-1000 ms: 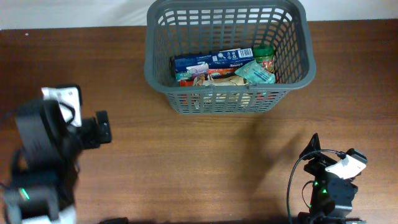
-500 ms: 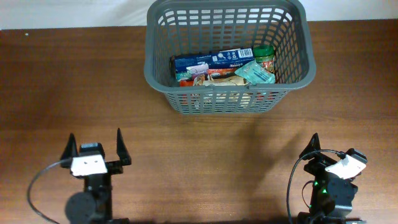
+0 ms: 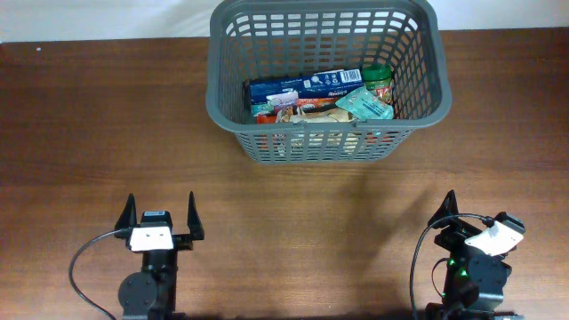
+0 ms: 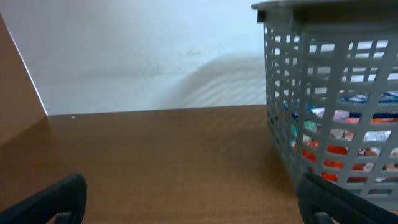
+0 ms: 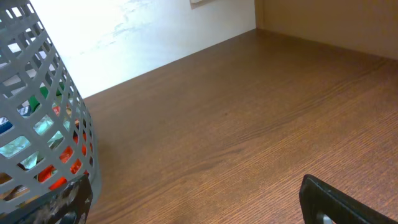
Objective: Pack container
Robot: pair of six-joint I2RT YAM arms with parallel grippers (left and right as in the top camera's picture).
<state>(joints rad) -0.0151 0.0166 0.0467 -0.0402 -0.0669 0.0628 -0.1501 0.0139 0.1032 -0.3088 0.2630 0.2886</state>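
Note:
The dark grey slotted basket [image 3: 324, 80] stands at the back middle of the table. It holds a blue box [image 3: 302, 89], a green-lidded jar [image 3: 378, 80], a teal packet [image 3: 366, 104] and other packets. It also shows in the left wrist view [image 4: 336, 93] and the right wrist view [image 5: 37, 112]. My left gripper [image 3: 161, 215] is open and empty near the front left edge, its jaws wide apart over bare wood [image 4: 186, 199]. My right gripper [image 3: 467, 213] is open and empty at the front right, with bare wood between its jaws [image 5: 199, 199].
The brown wooden table [image 3: 293, 196] runs between the basket and both grippers. A white wall [image 4: 155, 56] stands behind the table's far edge. A wooden side panel [image 5: 336, 25] rises at the right.
The left arm has swung down from a raised, folded pose at the left edge and moved right to a low pose at the front left, jaws open. The right arm has not moved.

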